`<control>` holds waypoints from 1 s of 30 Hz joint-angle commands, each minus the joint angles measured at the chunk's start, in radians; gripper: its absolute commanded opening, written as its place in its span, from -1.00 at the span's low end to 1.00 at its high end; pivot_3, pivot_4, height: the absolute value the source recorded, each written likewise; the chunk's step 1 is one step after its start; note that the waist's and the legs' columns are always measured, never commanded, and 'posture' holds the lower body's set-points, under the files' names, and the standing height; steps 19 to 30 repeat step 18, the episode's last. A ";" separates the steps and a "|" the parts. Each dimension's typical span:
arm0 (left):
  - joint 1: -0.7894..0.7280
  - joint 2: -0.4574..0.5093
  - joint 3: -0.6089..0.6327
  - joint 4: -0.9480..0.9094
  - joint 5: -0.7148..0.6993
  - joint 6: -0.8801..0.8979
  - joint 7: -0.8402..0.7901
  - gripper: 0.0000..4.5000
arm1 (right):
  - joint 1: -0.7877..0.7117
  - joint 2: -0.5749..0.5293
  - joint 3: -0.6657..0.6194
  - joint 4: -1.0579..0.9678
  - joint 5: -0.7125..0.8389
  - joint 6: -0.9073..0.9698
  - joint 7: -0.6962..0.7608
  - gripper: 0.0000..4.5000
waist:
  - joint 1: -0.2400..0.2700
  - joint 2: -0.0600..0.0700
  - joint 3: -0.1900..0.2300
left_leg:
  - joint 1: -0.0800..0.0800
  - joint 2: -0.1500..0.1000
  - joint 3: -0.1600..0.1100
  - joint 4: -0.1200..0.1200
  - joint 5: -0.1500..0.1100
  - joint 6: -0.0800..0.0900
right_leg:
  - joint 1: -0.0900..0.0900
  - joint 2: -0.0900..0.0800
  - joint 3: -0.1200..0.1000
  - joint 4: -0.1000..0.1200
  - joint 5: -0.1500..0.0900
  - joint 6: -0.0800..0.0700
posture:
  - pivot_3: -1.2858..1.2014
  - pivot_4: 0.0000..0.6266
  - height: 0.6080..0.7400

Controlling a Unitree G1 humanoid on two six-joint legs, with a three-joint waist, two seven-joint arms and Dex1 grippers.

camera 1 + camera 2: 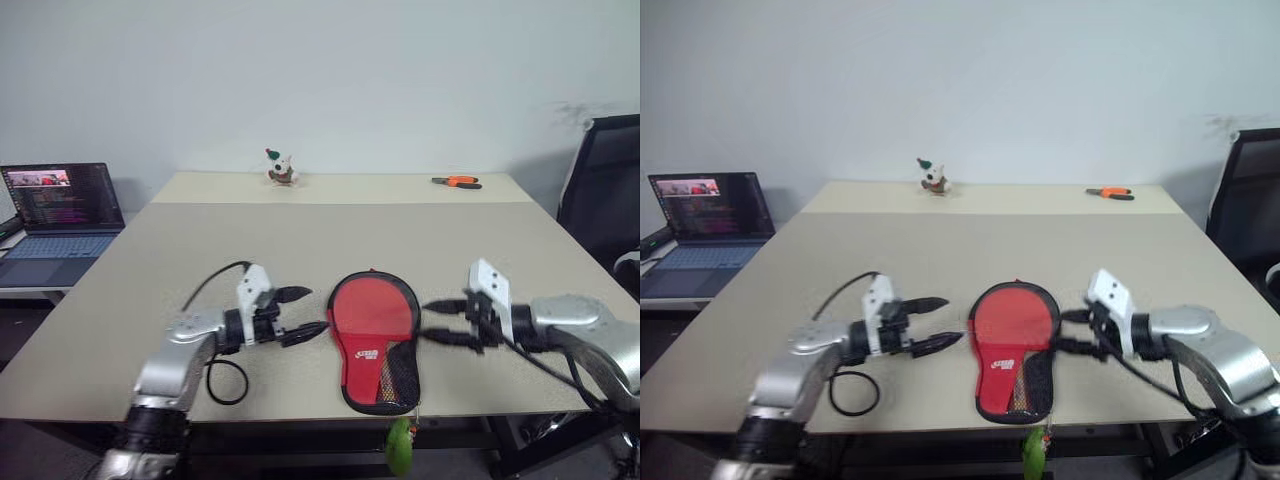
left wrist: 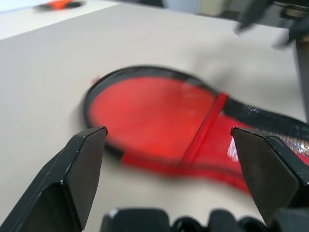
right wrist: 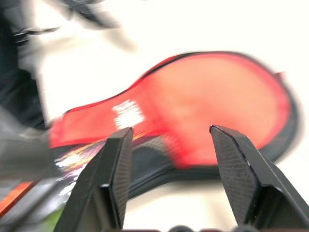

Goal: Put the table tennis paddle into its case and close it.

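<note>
Both grippers, left (image 1: 298, 314) and right (image 1: 440, 321), are held open and empty at nine and three o'clock of the case (image 1: 375, 340). It lies flat, probably with the paddle inside. Soft, light fabric is judged best pinched at its rim.

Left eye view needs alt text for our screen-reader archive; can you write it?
A red case lies at the near edge of a beige table, its lime-green fob hanging over the edge. The open left gripper and open right gripper flank it without touching.
</note>
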 commanded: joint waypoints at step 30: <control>0.083 0.060 0.081 -0.098 0.012 -0.035 0.277 1.00 | -0.334 0.183 0.002 0.766 -0.322 -0.456 0.086 0.22 | -0.001 0.003 0.004 | -0.001 0.001 0.005 -0.002 0.000 0.000 | -0.005 0.000 0.003 0.002 0.005 -0.009 | 0.03 -0.52 1.00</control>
